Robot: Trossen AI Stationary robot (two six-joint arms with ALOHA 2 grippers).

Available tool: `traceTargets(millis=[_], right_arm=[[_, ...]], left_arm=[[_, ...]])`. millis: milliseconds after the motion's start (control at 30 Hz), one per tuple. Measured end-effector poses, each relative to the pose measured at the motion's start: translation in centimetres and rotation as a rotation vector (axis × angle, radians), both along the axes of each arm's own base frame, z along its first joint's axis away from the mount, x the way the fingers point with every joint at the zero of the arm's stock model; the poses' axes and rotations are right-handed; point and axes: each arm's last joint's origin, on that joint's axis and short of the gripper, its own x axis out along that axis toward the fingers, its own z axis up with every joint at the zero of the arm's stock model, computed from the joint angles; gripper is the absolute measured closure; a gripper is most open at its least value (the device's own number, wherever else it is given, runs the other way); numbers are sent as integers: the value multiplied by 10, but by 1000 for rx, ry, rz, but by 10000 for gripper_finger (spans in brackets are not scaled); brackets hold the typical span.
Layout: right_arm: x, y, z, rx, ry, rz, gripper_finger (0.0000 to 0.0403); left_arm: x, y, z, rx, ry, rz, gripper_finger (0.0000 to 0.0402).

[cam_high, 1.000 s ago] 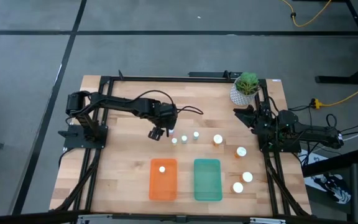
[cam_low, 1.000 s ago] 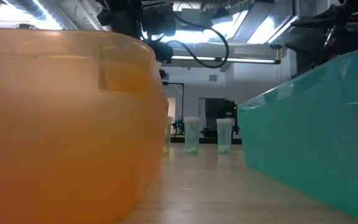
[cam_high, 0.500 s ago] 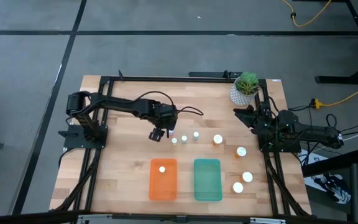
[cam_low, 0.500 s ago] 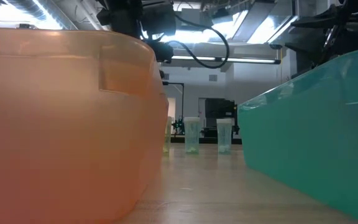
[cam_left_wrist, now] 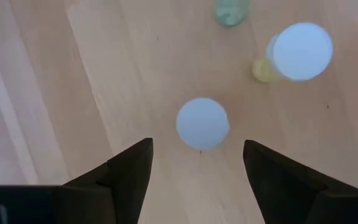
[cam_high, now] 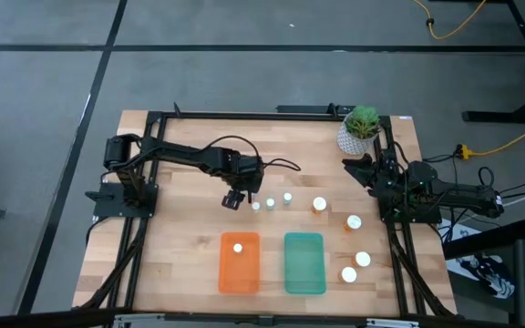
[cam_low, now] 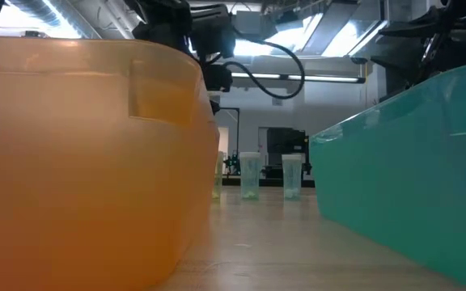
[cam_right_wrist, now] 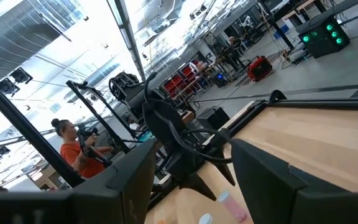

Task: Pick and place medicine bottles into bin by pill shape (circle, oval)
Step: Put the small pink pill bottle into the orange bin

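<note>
Left gripper (cam_high: 232,199) hangs over the row of tiny bottles in mid-table, fingers (cam_left_wrist: 126,171) spread wide and empty. In the left wrist view the white cap of one tiny bottle (cam_left_wrist: 202,123) lies centred between the two fingers, seen from above; a second tiny bottle (cam_left_wrist: 297,53), with yellowish contents, stands just beyond it, and the base of a third, greenish one shows farther off. In the high view the orange tray (cam_high: 239,262) sits near-left of centre with one white-capped bottle (cam_high: 238,247) inside, and the teal tray (cam_high: 304,263) just to its right shows nothing inside.

Four larger amber bottles remain on the right half, the two nearest the front close together.

Right gripper (cam_right_wrist: 191,180) is parked at the table's right edge, fingers part-open, holding nothing.

Handling judgement: tiny bottles look like light, rigid plastic, smooth-walled, narrow and tall for their base, so likely to tip or skate if nudged off-centre. Best hold: straddle the body just under the cap, fingers square to it, close gently. The neighbouring bottle stands close; a wide approach risks knocking it over.
</note>
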Motion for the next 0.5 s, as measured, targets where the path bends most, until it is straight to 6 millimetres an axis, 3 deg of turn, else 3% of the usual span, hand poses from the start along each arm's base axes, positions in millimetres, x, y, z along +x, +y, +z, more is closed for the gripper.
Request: traceTargets(millis=[500], right_arm=[[0, 0, 0, 1, -1, 1, 190]], left_arm=[[7, -5, 2, -10, -73, 6, 162]])
